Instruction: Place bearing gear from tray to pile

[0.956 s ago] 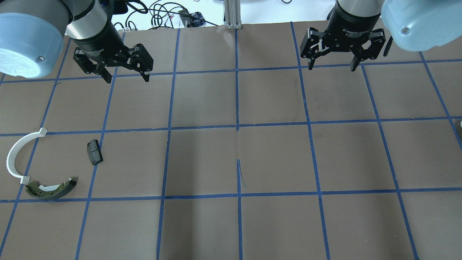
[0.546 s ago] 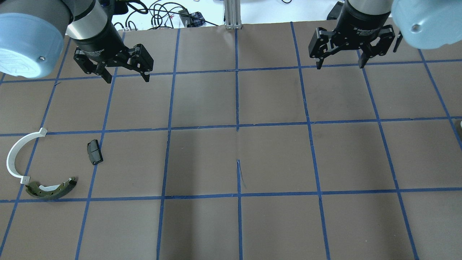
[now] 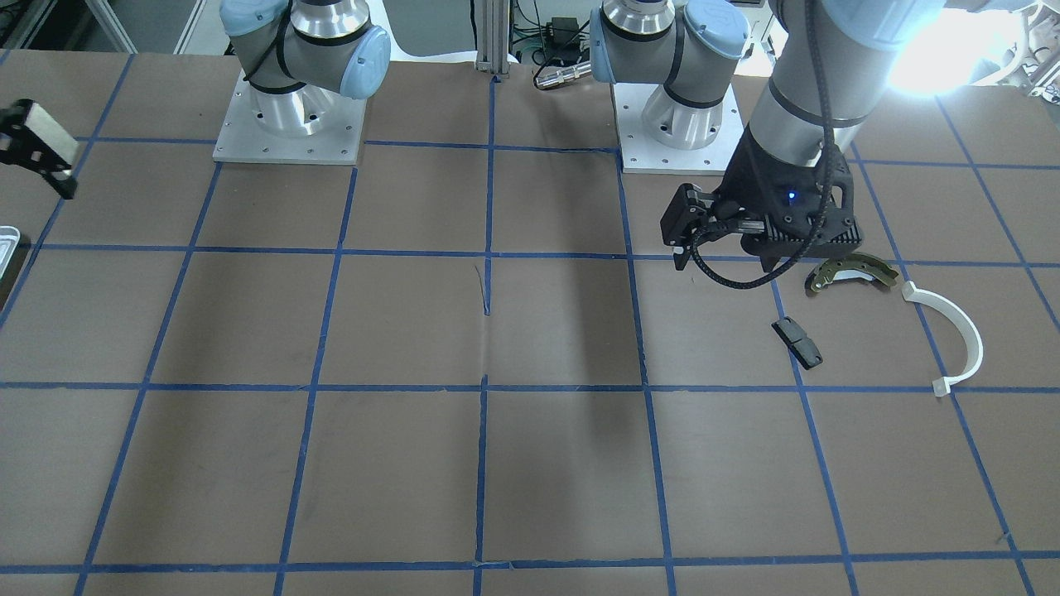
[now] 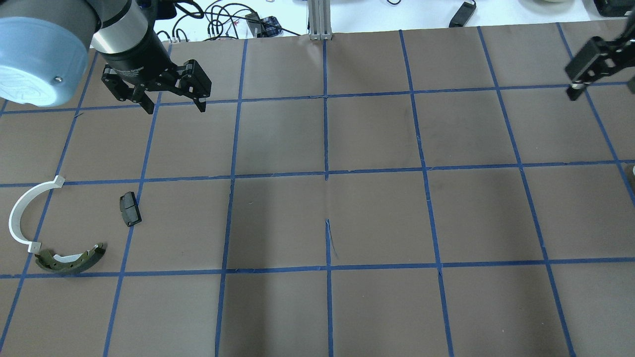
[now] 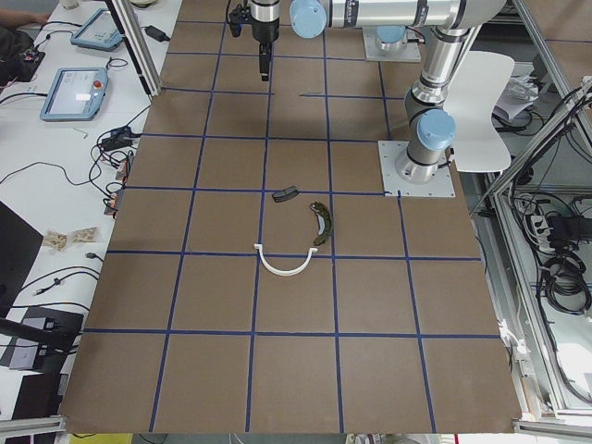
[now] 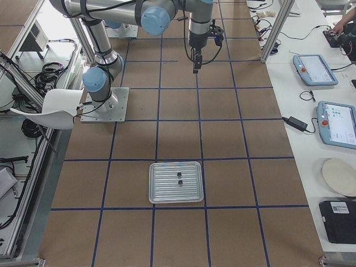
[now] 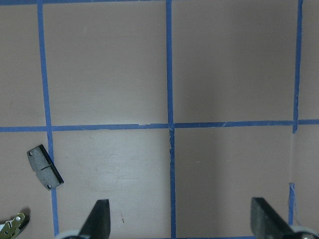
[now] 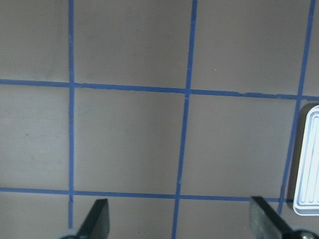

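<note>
The silvery tray (image 6: 167, 197) lies at the table's right end, with two small dark parts (image 6: 179, 178) in it; I cannot tell which is the bearing gear. Its rim also shows in the right wrist view (image 8: 309, 159). The pile lies at the left: a brake shoe (image 4: 69, 261), a white half-ring (image 4: 17, 218) and a black block (image 4: 130, 208). My left gripper (image 4: 174, 109) hangs open and empty above the table, beyond the pile. My right gripper (image 8: 180, 219) is open and empty, with the tray just to its right.
The brown table is crossed by blue tape lines (image 4: 326, 173). Cables and a metal post (image 4: 317, 20) sit past the far edge. The two arm bases (image 3: 290, 124) stand on the robot's side. Tablets (image 6: 334, 119) lie on a side bench.
My right gripper has moved right, towards the table's right end, and is now mostly out of the overhead view. The left gripper and the pile have not moved.
</note>
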`<state>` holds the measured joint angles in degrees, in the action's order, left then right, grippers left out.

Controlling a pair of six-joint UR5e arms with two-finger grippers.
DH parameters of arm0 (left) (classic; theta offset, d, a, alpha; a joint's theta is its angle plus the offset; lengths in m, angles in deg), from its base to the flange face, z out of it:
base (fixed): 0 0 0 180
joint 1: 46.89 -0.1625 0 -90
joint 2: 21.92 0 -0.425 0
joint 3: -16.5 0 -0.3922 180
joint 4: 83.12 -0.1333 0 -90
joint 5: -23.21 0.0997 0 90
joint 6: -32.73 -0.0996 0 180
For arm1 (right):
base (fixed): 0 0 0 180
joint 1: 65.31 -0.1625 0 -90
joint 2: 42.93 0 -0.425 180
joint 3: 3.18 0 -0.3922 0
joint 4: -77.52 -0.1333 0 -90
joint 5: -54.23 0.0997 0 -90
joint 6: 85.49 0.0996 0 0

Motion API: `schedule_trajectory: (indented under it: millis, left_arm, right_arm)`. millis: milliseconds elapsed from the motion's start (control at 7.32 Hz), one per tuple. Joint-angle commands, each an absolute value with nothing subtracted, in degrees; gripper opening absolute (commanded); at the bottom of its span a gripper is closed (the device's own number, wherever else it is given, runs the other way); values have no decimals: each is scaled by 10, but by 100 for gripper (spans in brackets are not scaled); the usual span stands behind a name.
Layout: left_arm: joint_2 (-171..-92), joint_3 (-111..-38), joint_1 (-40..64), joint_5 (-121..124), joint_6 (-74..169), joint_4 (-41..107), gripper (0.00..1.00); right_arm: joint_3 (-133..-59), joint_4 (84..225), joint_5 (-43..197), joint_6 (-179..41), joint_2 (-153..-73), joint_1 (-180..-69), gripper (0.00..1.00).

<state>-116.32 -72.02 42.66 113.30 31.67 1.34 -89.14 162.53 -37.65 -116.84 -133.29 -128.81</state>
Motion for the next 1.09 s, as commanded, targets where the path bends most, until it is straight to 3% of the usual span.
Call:
schedule_trajectory:
  millis: [0,410,956]
  left_arm:
    - [-1162,-722,427,1133,317,13,100]
    - [-1162,-723,427,1133,317,13,100]
    - [-1162,-722,427,1133,317,13,100]
  right_arm:
    - [-899,1633,-374,-1379,-1317,-1124,100]
    - [-900,1762,-376,-1675,-1203,-1005,100]
    - [-906,1905,-366,-1971,-1052,-965,100]
